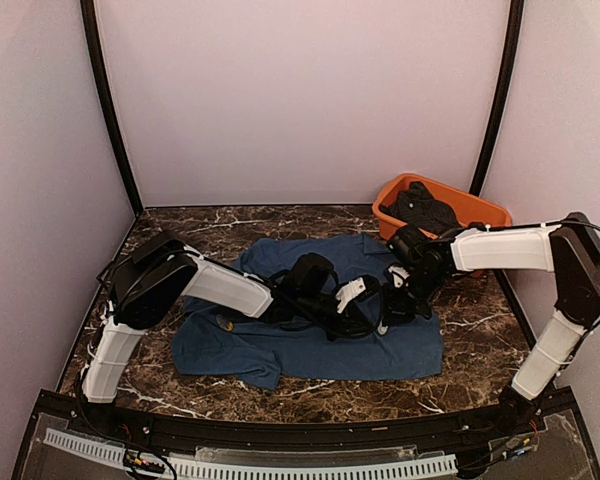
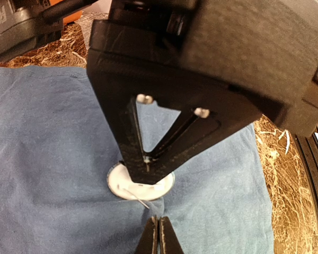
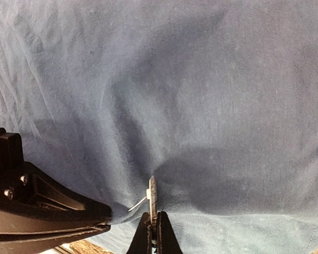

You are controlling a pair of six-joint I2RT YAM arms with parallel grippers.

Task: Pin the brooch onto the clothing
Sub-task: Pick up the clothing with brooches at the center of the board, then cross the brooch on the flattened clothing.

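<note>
Brooch [image 2: 140,186], a white disc, pinched by right gripper [image 3: 153,222] on navy clothing [image 2: 47,137]; left gripper [image 2: 159,227] closed.

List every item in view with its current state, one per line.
brooch: gripped on edge by the right claw, pin sticking out.
right claw: shut on the brooch.
left claw: shut, holding a fold of the shirt, tips beside the pin.
shirt: spread on the table, wrinkled, puckered near the brooch.
tub: upright, dark cloth inside.
</note>
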